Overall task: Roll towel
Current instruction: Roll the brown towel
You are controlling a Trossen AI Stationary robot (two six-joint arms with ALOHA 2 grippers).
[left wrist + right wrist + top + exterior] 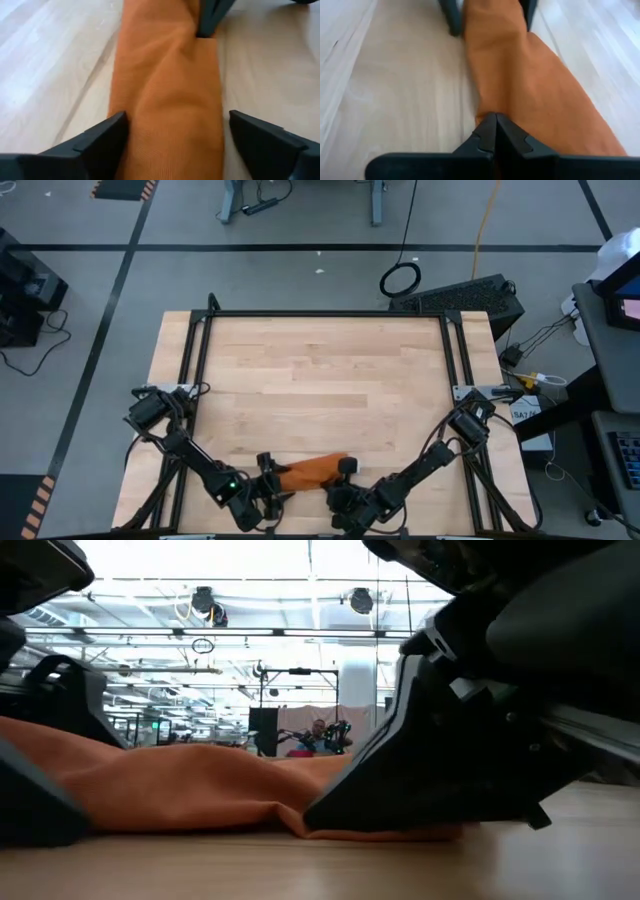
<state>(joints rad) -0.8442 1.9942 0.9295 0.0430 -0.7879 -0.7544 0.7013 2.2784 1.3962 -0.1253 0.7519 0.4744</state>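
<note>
The burnt-orange towel (312,470) lies as a long narrow band on the wooden table (320,370), close to its near edge. My left gripper (267,470) is open at the towel's left end, with one finger on each side of the band (170,100). I cannot tell whether either finger touches the cloth. My right gripper (346,472) is shut at the towel's right end (496,120). The white tag does not show. My right gripper is shut on the towel's right end (482,117), at the corner toward the near edge. The fingers come slanting down from the table's right and lie along the band. Creases run out from the fingertips (205,27). The towel rests on the table, slack.
Black frame rails (330,315) run along the table's far, left and right sides. Bare wood lies behind the towel toward the far edge. The table's near edge is close in front of both grippers.
</note>
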